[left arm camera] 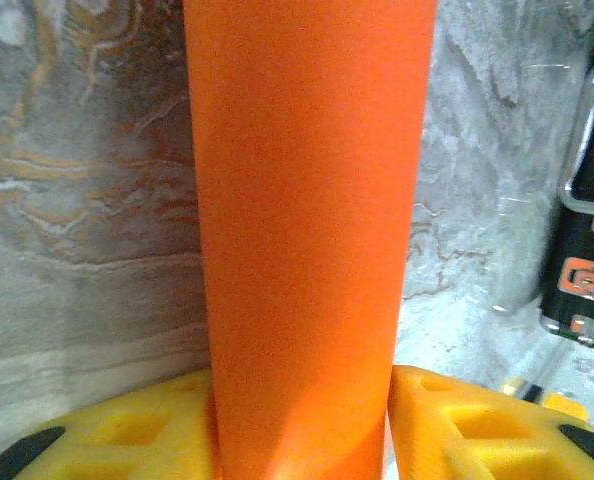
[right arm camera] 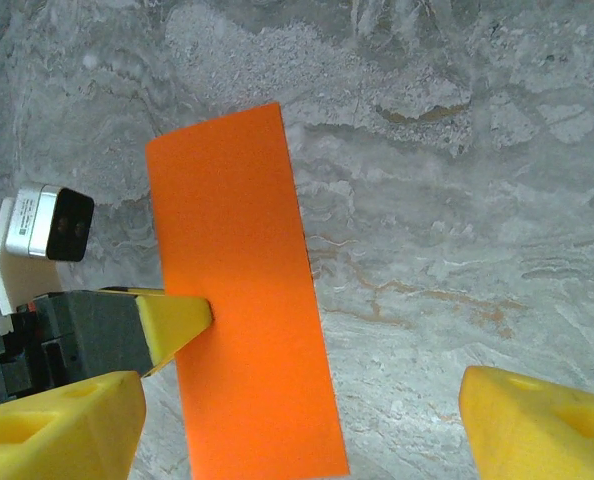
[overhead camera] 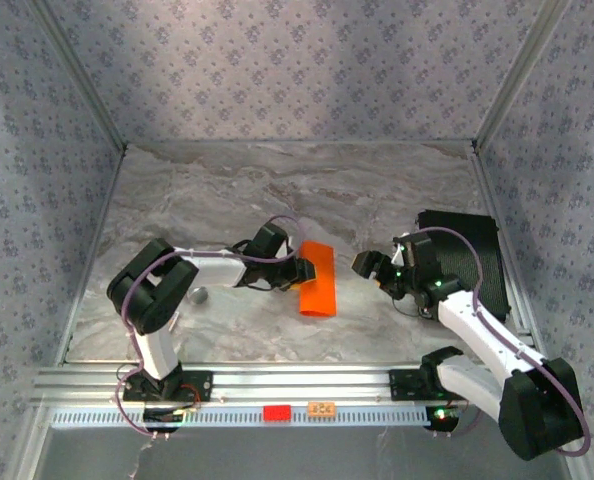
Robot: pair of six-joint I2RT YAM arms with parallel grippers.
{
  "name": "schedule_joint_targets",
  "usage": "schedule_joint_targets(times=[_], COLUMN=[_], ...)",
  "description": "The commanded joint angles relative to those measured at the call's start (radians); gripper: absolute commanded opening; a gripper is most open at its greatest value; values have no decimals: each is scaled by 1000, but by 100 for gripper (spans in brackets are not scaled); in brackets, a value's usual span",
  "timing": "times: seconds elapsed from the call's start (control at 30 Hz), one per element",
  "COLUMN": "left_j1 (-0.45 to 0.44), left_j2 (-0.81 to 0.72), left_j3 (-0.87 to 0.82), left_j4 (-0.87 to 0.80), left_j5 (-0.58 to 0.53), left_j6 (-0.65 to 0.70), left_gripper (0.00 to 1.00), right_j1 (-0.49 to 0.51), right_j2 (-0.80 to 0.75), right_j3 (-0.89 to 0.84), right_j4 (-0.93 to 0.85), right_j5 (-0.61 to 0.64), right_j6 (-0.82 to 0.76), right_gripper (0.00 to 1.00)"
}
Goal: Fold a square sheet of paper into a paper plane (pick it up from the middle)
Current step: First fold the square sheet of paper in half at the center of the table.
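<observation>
The square sheet of paper (overhead camera: 317, 280) is bright orange and bent over on itself into a long narrow band, slightly above the marble table at mid-centre. My left gripper (overhead camera: 299, 268) is opening at its left edge. In the left wrist view the paper (left arm camera: 307, 220) fills the gap between the yellow fingers (left arm camera: 127, 430) of my left gripper (left arm camera: 302, 435). My right gripper (overhead camera: 372, 265) stands open to the right of the paper, apart from it. The right wrist view has the paper (right arm camera: 242, 300) ahead of my right gripper (right arm camera: 297, 435), with one left fingertip (right arm camera: 177, 320) against it. A paper plane is out of view.
A black case (overhead camera: 467, 255) lies at the right behind the right arm and also shows in the left wrist view as the case (left arm camera: 587, 270). A small grey object (overhead camera: 199, 295) sits by the left arm. A red block (overhead camera: 275, 412) rests on the front rail.
</observation>
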Motion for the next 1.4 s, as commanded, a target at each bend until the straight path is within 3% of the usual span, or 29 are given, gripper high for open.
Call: schedule_joint_targets(times=[0.0, 0.63, 1.37], left_j1=[-7, -43, -45], left_j2=[-34, -81, -107], left_j3=[24, 106, 130], left_j4=[-120, -297, -385], left_j5=[-81, -209, -273], left_j6=[60, 156, 209], left_gripper=[46, 61, 68], right_j1=[8, 16, 44], right_j2=[6, 12, 103], right_j3=[18, 28, 45], right_j4=[3, -17, 8], right_j5=[1, -10, -21], right_j6=[12, 7, 22], right_gripper=[84, 84, 84])
